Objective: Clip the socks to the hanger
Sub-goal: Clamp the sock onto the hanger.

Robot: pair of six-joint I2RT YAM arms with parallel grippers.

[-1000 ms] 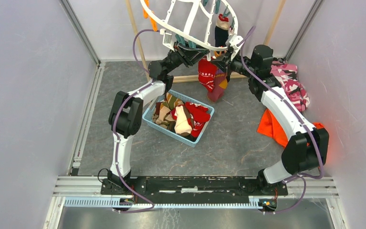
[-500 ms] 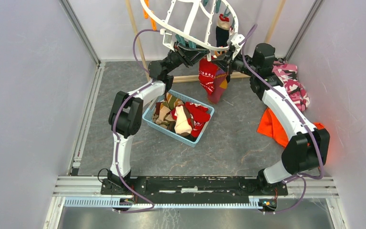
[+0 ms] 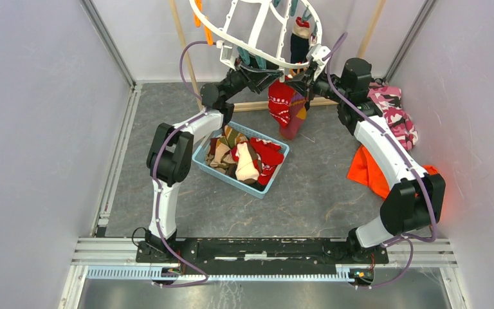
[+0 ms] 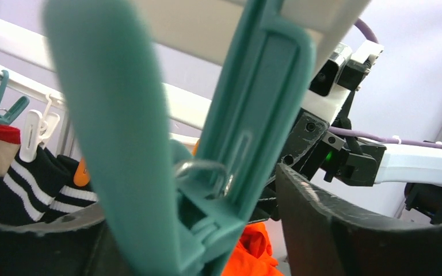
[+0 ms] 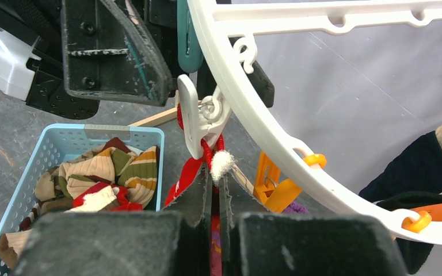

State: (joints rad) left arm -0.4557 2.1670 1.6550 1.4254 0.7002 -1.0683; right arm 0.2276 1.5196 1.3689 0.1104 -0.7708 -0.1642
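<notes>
**Top view.** The hanger (image 3: 228, 40) hangs at far centre, and both arms reach up to its near rim. The left gripper (image 3: 265, 69) sits under the rim. The right gripper (image 3: 299, 78) is just beside it, to the right. A red sock (image 3: 282, 103) hangs below the rim between them, with a purple-and-orange sock (image 3: 300, 114) touching its right side. A navy sock (image 3: 299, 45) is clipped higher on the frame. A blue basket (image 3: 231, 181) on the floor holds more socks (image 3: 247, 161). A pink camouflage garment (image 3: 392, 112) and an orange cloth (image 3: 366, 170) lie to the right.

**Left wrist view.** A teal clip (image 4: 149, 144) hanging from a hanger bar fills the frame. It sits between the left fingers (image 4: 345, 236), which stand apart. Whether the pads touch the clip is not clear.

**Right wrist view.** The right fingers (image 5: 103, 241) are pressed together on the red sock's fabric, just below a white clip (image 5: 198, 123). That clip bites the sock's top edge and hangs from the hanger rim. An orange clip (image 5: 273, 187) hangs beside it.
</notes>
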